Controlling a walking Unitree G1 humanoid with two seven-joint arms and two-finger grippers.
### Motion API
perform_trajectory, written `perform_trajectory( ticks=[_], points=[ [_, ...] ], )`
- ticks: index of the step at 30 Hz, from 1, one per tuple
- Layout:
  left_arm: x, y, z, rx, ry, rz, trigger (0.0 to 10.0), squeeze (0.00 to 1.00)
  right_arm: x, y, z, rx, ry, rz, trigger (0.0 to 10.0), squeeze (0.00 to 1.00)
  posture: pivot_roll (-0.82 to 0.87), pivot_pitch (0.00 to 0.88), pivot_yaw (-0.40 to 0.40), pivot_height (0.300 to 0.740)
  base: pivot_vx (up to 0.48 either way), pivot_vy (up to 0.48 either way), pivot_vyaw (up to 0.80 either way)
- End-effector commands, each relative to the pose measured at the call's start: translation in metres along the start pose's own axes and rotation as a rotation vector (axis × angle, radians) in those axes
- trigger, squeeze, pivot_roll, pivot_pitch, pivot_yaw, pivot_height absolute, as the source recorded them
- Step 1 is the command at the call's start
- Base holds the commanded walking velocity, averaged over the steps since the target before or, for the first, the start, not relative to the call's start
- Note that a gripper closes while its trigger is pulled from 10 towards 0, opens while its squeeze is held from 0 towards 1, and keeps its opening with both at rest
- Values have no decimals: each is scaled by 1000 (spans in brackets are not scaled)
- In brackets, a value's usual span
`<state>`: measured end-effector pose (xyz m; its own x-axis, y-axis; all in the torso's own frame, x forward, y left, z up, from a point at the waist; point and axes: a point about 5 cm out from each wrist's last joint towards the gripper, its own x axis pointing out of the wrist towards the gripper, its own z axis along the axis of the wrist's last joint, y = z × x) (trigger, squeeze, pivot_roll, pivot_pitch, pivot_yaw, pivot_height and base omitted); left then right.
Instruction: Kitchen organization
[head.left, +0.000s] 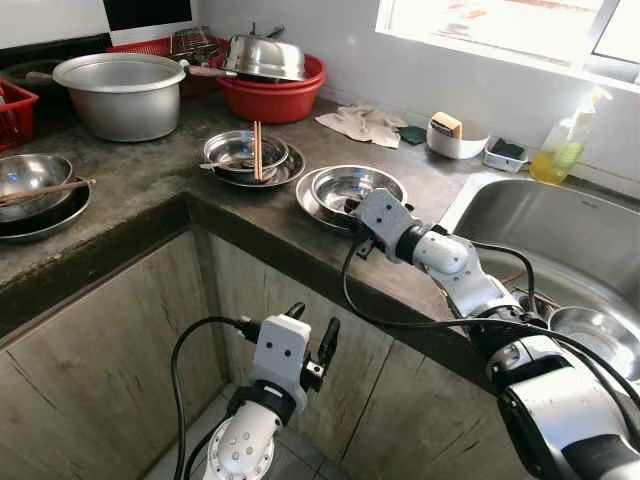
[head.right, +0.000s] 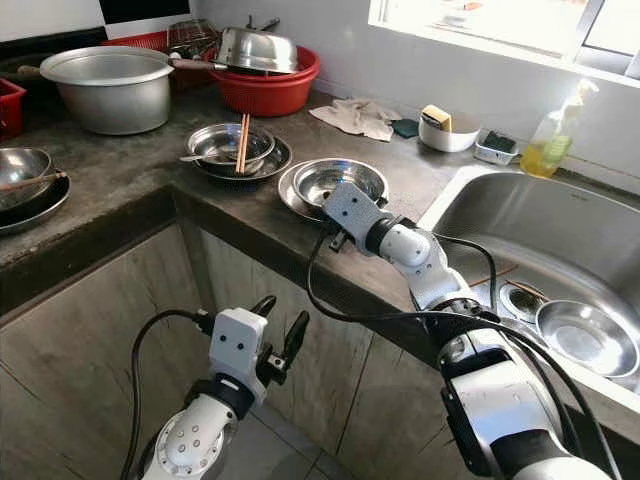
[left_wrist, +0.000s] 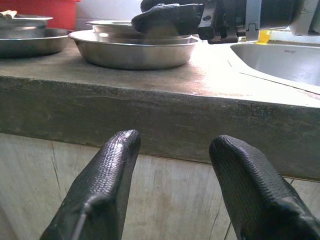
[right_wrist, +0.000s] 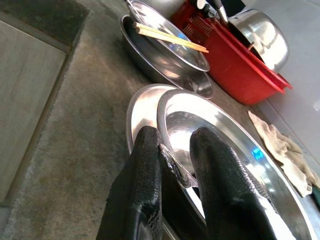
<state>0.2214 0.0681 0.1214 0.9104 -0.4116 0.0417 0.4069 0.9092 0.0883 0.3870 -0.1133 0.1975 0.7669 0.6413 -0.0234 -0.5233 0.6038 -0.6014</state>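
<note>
On counter, right tool (right_wrist: 172, 165) pinching bowl (right_wrist: 220, 135) rim

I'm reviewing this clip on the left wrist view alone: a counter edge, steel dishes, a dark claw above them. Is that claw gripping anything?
Observer: Yes. The right claw is shut on the near rim of the steel bowl, one finger inside and one outside.
Operator: Is that bowl alone?
Observer: No, it sits in a steel plate.
Operator: What lies behind it?
Observer: Another steel bowl carrying chopsticks.
Operator: And my arm?
Observer: The left claw is open, below the countertop, in front of the cabinet.
</note>
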Motion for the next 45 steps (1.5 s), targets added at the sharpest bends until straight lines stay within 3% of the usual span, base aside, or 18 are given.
perform_trajectory(
  ticks=[1, 9, 10, 11, 24, 28, 30, 35, 40, 43, 45],
  points=[
    [0, -3, -1, -3, 1, -12, 10000, 0, -2, -7, 4, -3, -26, -11, 10000, 0, 15, 0, -117, 740, 0, 0, 0],
    [2, -3, 0, -3, -1, -12, 10000, 0, -3, -12, 2, -18, 6, -39, 9961, 0, 15, 4, -119, 740, 0, 0, 0],
    [2, -3, 0, -3, -1, -12, 10000, 0, -3, -13, 1, -20, 13, -45, 1294, 0, 15, 7, -118, 740, 0, 0, 0],
    [2, -3, 0, -3, -1, -11, 10000, 0, -3, -13, 1, -14, 13, -50, 0, 0, 15, 7, -118, 740, 0, 0, 0],
    [3, 0, -2, -2, 1, -3, 10000, 0, -1, -18, 5, -27, 6, -110, 0, 0, 14, 11, -120, 740, 0, 0, 0],
    [2, 1, -3, -1, 3, 1, 10000, 0, -4, -34, 13, 26, -35, -274, 0, 0, 17, 10, -120, 740, 0, 0, 0],
    [2, 1, -3, -1, 3, 5, 10000, 0, -9, -50, 22, 115, -98, -414, 0, 0, 21, 7, -118, 740, 0, 0, 0],
    [3, 1, -2, -3, 0, 7, 10000, 0, -26, -62, 38, 233, -234, -597, 0, 0, 19, 3, -111, 740, 0, 0, 0],
    [6, 1, 2, -1, -10, 4, 10000, 0, -45, -47, 57, 346, -354, -705, 0, 0, 13, 0, -100, 740, 0, 0, 0],
    [7, 1, 4, -1, -16, 4, 10000, 0, -54, -41, 61, 353, -360, -738, 0, 0, 13, 0, -96, 740, 0, 0, 0],
    [9, 3, 7, 1, -23, 11, 10000, 0, -69, -36, 57, 346, -322, -828, 0, 0, 19, 0, -98, 740, 0, 0, 0]
  ],
)
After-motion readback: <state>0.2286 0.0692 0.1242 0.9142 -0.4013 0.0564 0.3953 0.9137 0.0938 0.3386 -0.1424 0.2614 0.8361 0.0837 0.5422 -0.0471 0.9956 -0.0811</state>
